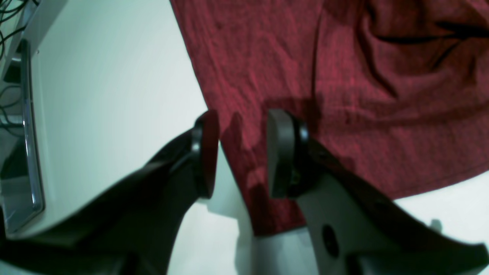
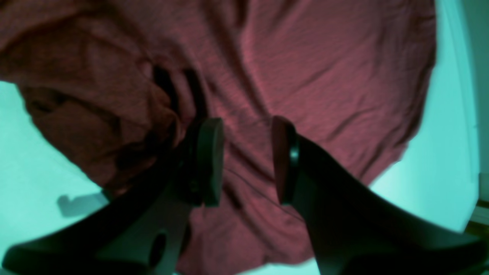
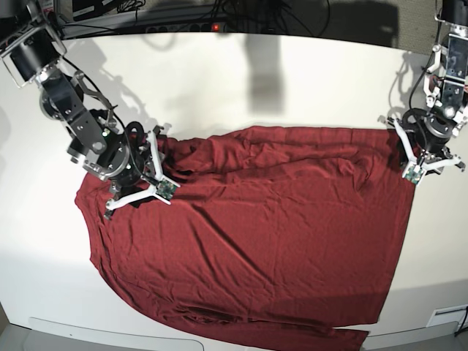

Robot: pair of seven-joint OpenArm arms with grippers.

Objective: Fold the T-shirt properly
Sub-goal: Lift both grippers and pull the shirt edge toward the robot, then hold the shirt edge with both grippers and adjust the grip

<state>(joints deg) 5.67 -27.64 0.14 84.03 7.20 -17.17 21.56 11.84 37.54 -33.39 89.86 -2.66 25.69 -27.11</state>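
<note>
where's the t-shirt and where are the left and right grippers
T-shirt (image 3: 248,241), base view, middle of the spread maroon body.
left gripper (image 1: 242,152), left wrist view, gap between its open fingertips at the shirt's edge.
right gripper (image 2: 247,160), right wrist view, gap between its open fingertips over the cloth.

Black fingers (image 1: 280,152) with white housings, black cabling.

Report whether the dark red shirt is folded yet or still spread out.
Mostly spread. The dark red knit shirt lies open across the white table, with only its far edge doubled over in a wrinkled band; no neat fold shows.
</note>
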